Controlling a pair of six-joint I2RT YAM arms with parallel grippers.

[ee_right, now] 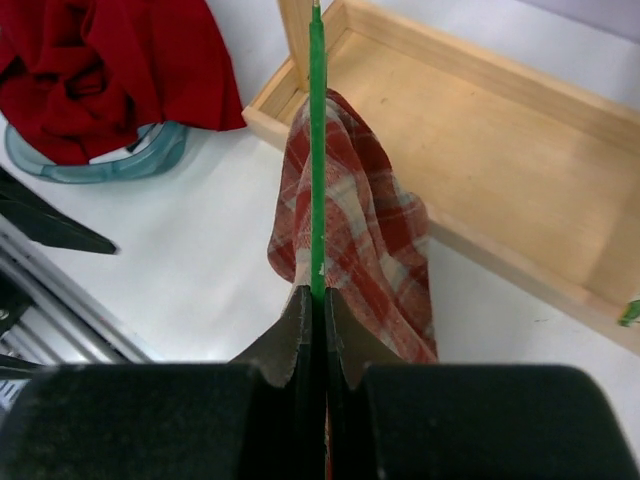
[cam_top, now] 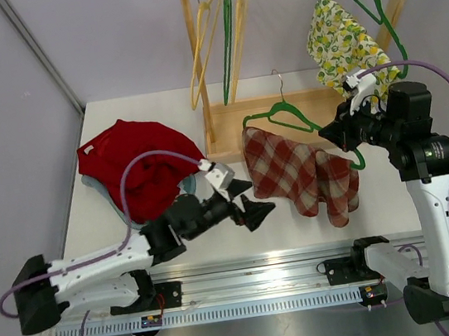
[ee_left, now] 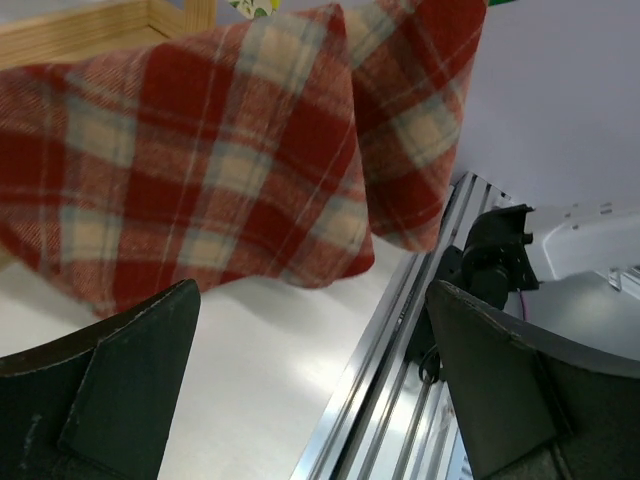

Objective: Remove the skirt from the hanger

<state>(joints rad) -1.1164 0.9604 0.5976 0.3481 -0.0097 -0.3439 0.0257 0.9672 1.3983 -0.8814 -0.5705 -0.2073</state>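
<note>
While the skirt (cam_top: 300, 170) drapes the hanger (cam_top: 285, 113), a wooden rack (cam_top: 196, 63) stands behind.

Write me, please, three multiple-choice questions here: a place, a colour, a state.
1. Where is the red garment? A. Left of the plaid skirt B. On the rail C. Under the skirt
2. The skirt's hanger is: A. yellow B. green C. blue
3. The left pincer is: A. open B. shut on the skirt C. shut on the hanger
1 A: the top view shows it heaped left of the skirt. 2 B: its bar shows green above the plaid. 3 A: its fingers stand wide apart.
</note>
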